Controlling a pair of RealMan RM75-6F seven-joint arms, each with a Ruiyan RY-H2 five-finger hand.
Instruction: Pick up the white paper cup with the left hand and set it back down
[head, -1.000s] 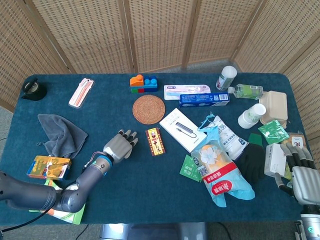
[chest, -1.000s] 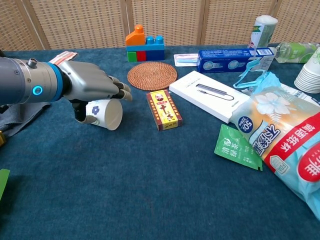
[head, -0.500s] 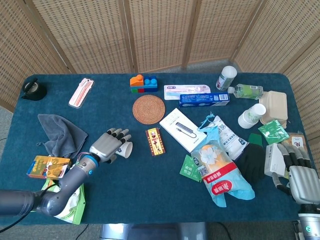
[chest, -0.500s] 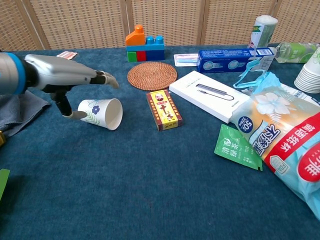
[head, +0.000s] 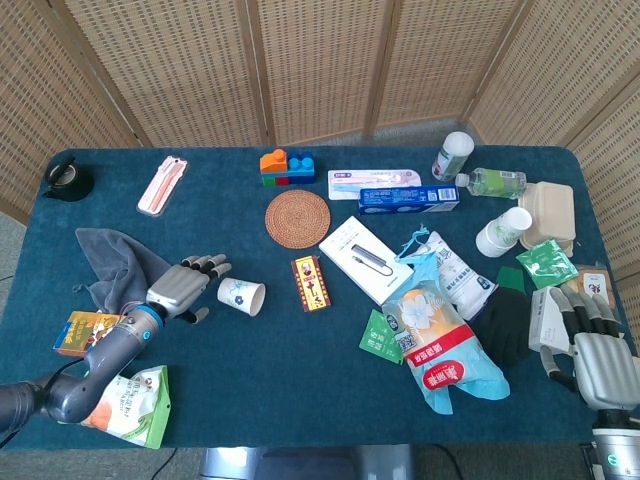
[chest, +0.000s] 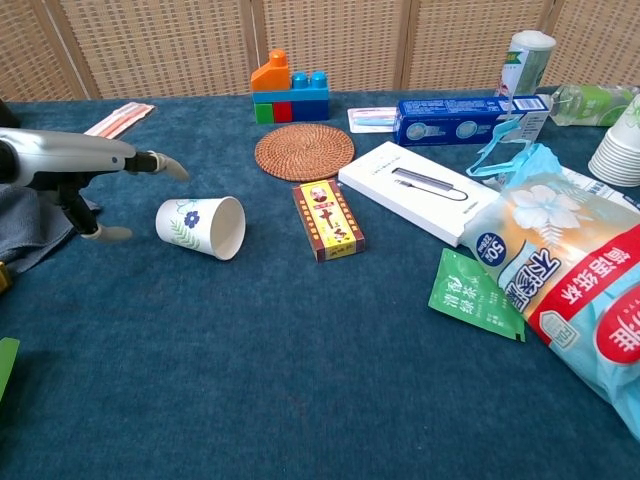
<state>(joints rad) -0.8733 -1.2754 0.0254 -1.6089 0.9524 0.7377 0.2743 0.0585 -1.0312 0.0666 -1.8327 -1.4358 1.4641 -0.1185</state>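
The white paper cup (head: 242, 296) (chest: 201, 227), printed with a blue flower, lies on its side on the blue cloth, its mouth facing right. My left hand (head: 180, 289) (chest: 82, 172) hovers just left of it, fingers spread, holding nothing and apart from the cup. My right hand (head: 592, 340) hovers above the table's right front edge with fingers extended and nothing in it; the chest view does not show it.
A grey cloth (head: 120, 268) lies behind the left hand, snack packets (head: 135, 403) near the forearm. A small red-yellow box (head: 311, 283), woven coaster (head: 297, 216), white box (head: 365, 258) and blue-white bags (head: 440, 340) lie right of the cup. Stacked paper cups (head: 503, 231) stand far right.
My left hand has let go of the cup, opened and drawn back to the left. The cup stays lying on its side. The right hand has barely moved.
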